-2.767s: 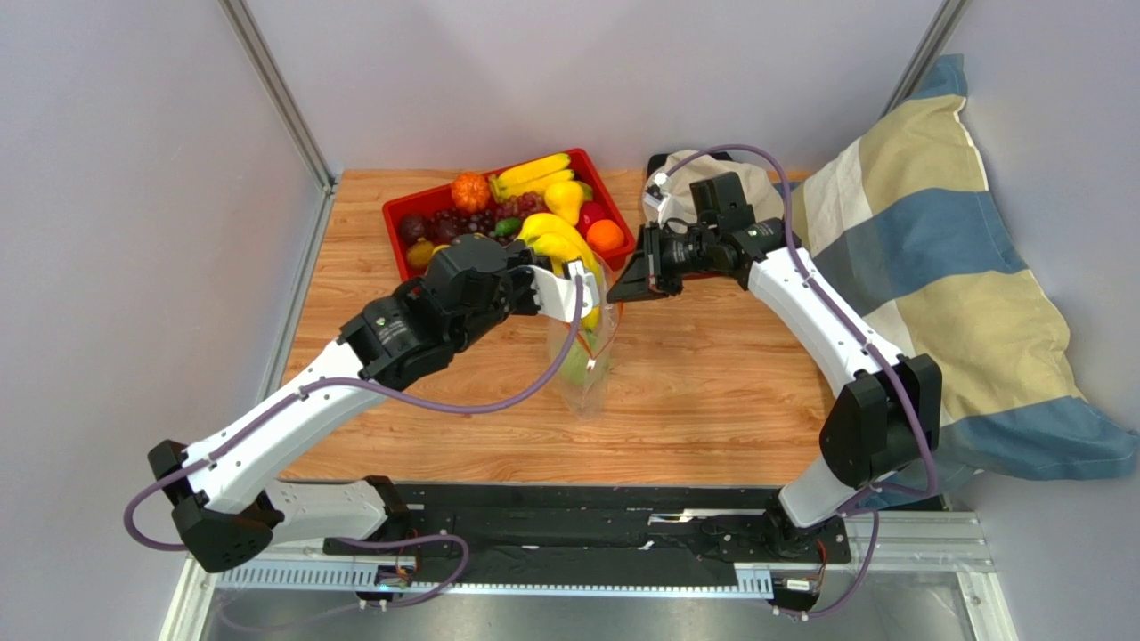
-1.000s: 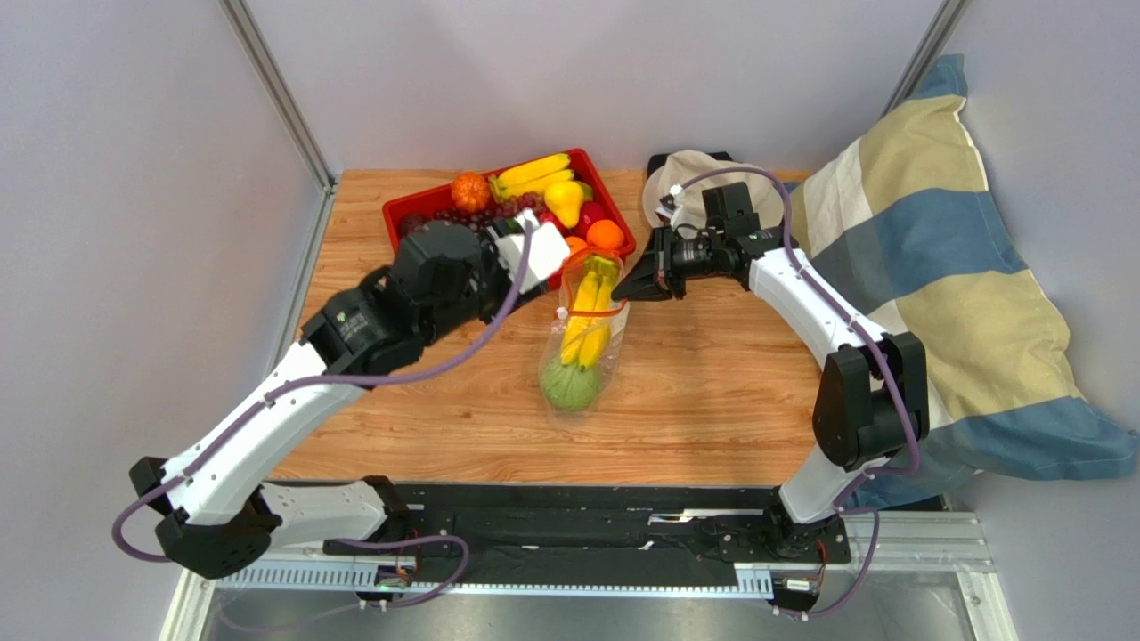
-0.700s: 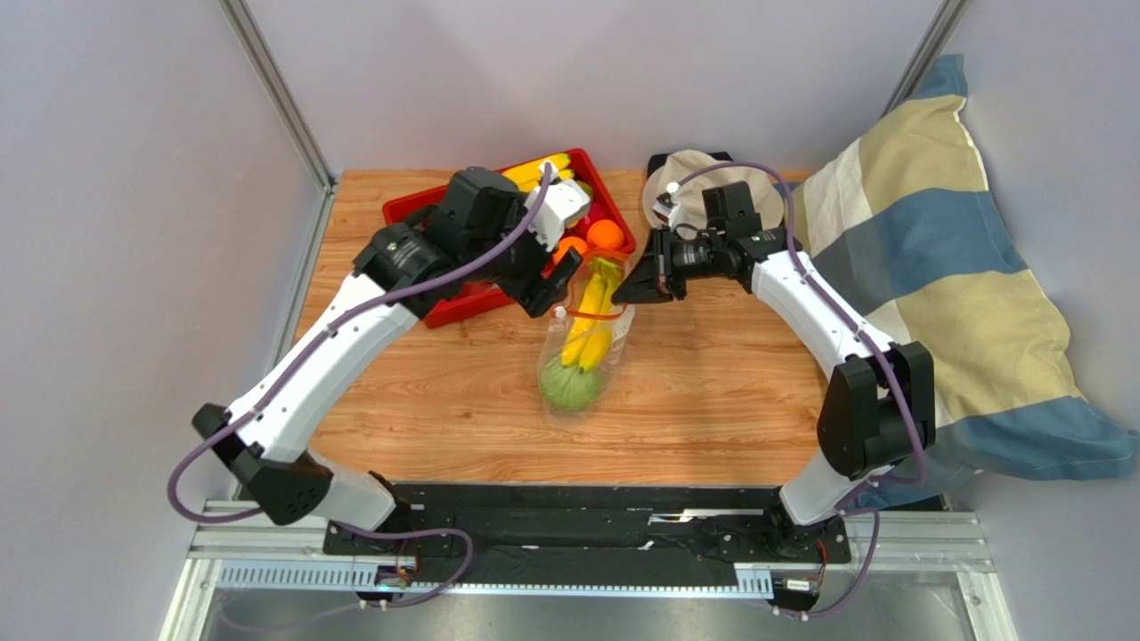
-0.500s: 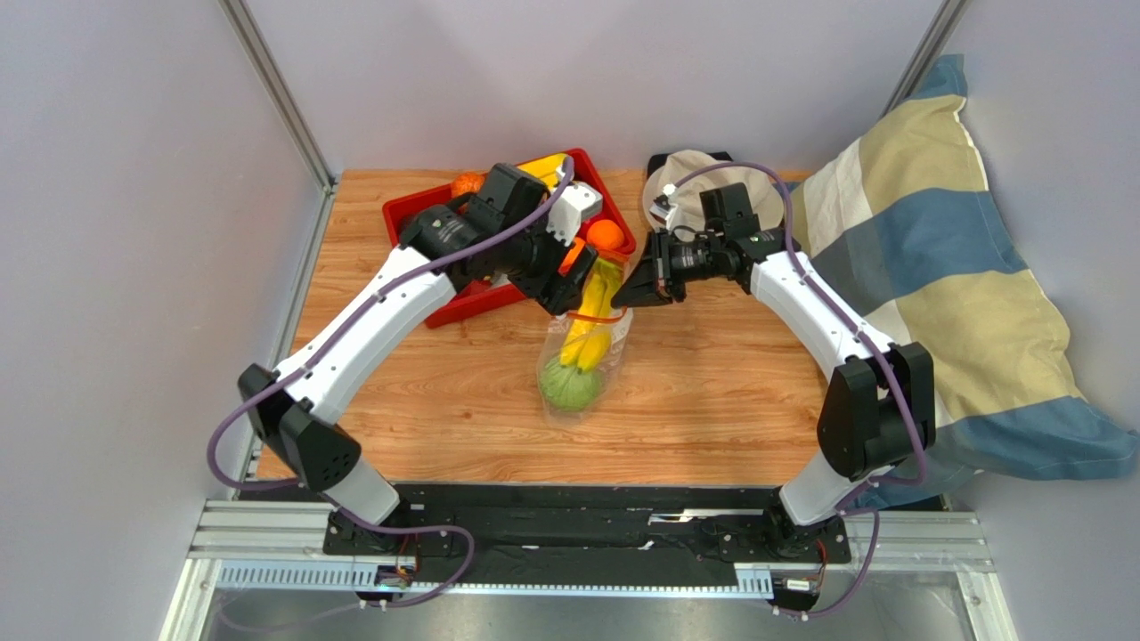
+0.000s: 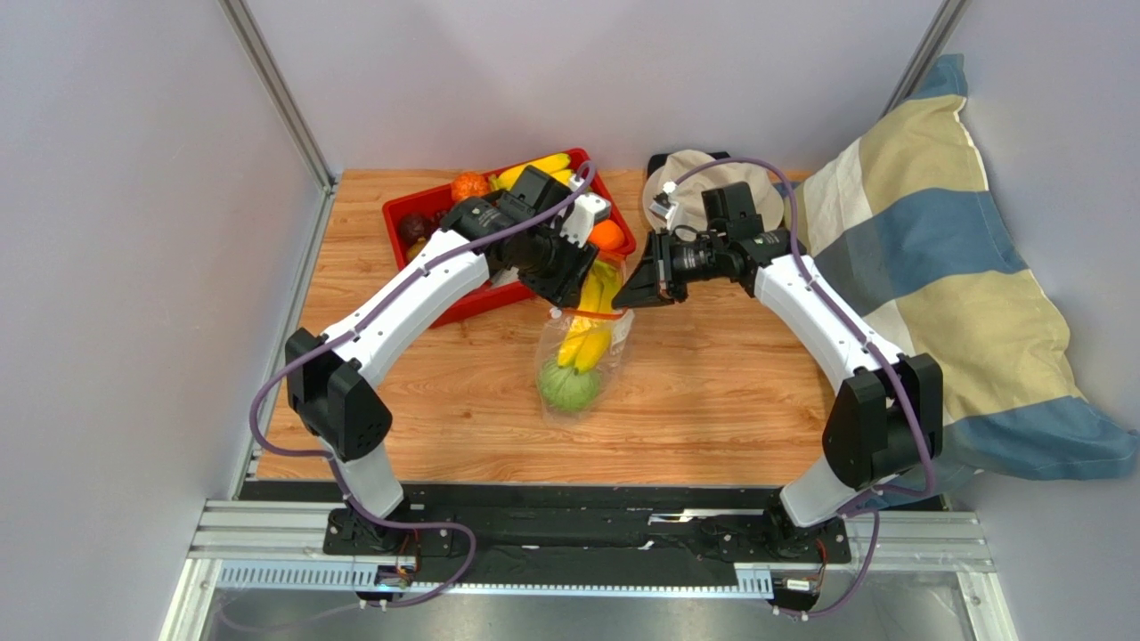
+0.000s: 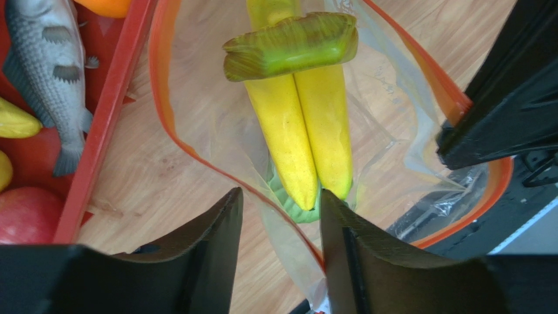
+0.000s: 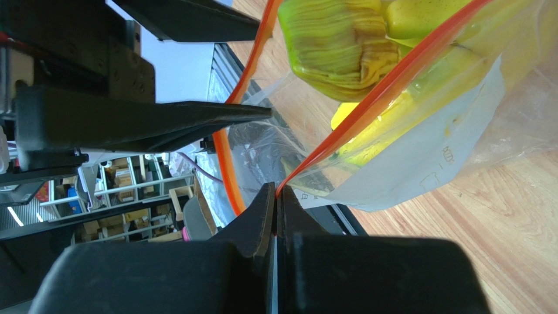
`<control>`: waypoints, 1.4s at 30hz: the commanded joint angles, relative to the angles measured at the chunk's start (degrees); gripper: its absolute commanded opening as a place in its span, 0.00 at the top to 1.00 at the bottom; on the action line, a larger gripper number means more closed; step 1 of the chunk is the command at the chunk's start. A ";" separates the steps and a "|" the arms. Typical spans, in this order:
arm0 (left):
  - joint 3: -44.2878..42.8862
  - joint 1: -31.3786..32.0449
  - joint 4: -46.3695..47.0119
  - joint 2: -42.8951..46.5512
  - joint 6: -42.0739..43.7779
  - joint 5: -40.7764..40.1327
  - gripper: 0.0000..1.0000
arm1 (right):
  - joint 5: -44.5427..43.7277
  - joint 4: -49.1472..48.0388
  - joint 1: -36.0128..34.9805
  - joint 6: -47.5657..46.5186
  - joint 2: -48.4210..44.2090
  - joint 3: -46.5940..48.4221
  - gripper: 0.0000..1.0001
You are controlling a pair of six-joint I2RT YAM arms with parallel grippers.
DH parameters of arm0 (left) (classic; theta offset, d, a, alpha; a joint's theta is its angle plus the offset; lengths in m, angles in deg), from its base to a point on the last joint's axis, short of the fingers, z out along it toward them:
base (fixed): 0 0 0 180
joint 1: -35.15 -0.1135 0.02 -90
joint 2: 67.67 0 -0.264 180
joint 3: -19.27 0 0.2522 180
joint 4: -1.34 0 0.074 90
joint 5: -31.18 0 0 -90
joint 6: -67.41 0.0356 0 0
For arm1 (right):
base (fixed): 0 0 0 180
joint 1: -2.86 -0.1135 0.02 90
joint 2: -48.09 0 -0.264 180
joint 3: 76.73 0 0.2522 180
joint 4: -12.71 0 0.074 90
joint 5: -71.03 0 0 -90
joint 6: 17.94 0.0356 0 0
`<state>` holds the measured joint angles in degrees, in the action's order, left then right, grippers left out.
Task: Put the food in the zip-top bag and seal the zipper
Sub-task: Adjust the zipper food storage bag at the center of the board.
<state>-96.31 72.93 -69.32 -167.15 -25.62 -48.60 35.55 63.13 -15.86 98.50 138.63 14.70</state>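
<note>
The zip-top bag (image 5: pixel 605 358) lies on the wood with its mouth held up, holding yellow bananas (image 5: pixel 589 331) and a green ball (image 5: pixel 566 387). In the left wrist view the bananas (image 6: pixel 308 131) lie over the green ball (image 6: pixel 293 204). My right gripper (image 5: pixel 628 294) is shut on the right side of the orange-red zipper (image 7: pixel 367 104), pinched at its fingertips (image 7: pixel 276 193). My left gripper (image 5: pixel 573 291) is open, and its fingers (image 6: pixel 216 248) straddle the left zipper rim (image 6: pixel 196 154) without closing on it.
The red tray (image 5: pixel 431 310) at back left holds more food: a grey fish (image 6: pixel 49 72), a red apple (image 6: pixel 26 212), an orange (image 5: pixel 609 235). A beige cloth item (image 5: pixel 696 180) lies at the back. A striped pillow (image 5: pixel 937 267) fills the right side.
My left gripper let the bananas go into the bag, swung back toward the tray, then came to the left rim of the bag's mouth. The bag tipped down; my right gripper kept its hold.
</note>
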 commanded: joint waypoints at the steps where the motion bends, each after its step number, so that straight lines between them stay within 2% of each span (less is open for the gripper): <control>1: -2.77 -0.07 -0.84 -0.36 -0.58 1.12 0.73 | -0.12 0.42 -0.26 -2.18 -3.00 1.96 1.00; 3: -4.43 -0.07 -1.89 0.34 -0.14 1.64 1.00 | -0.56 1.21 -0.26 -3.14 -3.44 2.40 1.00; 9: -10.14 0.89 -6.27 6.93 2.93 3.66 1.00 | -1.52 5.17 -0.35 -4.29 -7.21 7.05 1.00; 13: -9.01 1.24 -8.83 9.21 5.05 6.04 1.00 | -1.79 5.44 -0.70 -3.59 -10.20 7.67 1.00; 18: -0.94 1.24 -2.36 11.94 5.49 4.73 1.00 | -4.42 5.70 -1.85 -5.42 -10.21 4.97 1.00; 22: 2.41 1.33 -1.89 8.17 7.24 2.43 1.00 | -6.01 8.58 -1.85 -11.49 -5.39 3.36 1.00; 24: 3.90 1.16 0.98 11.22 7.33 3.83 1.00 | -3.73 9.38 -1.85 -12.28 -4.85 5.55 1.00; 25: 4.95 1.16 3.18 16.46 7.59 7.06 1.00 | -3.11 10.87 -1.85 -12.81 -5.11 8.17 1.00; 27: 10.48 1.94 9.95 21.24 7.77 7.45 1.00 | -3.28 12.20 -1.93 -14.30 -6.51 8.90 1.00; 30: 15.68 2.21 7.80 22.76 11.54 7.18 1.00 | -4.51 13.08 -2.02 -18.15 -8.36 4.43 1.00; 32: 17.96 1.42 6.11 23.71 14.52 12.70 1.00 | -5.74 13.35 -2.98 -20.54 -9.33 2.41 1.00; 33: 19.19 1.33 6.80 24.85 14.80 14.90 0.93 | -5.83 13.17 -3.25 -22.11 -10.38 1.96 1.00; 34: 20.51 1.33 7.94 28.26 14.72 15.01 0.65 | -5.74 12.73 -3.51 -22.83 -10.82 1.79 1.00; 37: 26.31 -0.15 16.62 34.42 12.70 10.81 0.12 | -5.92 13.08 -4.57 -28.09 -12.05 2.31 1.00; 39: 26.16 -2.62 20.16 33.66 13.39 10.44 0.11 | -6.18 13.34 -5.18 -30.20 -12.23 3.10 1.00; 42: 17.73 -5.43 17.98 25.06 10.43 6.66 0.15 | -6.53 13.96 -5.89 -33.98 -12.41 3.89 1.00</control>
<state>-70.74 70.62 -56.78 -134.87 -13.64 -38.41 29.72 77.12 -20.76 72.64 128.32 16.58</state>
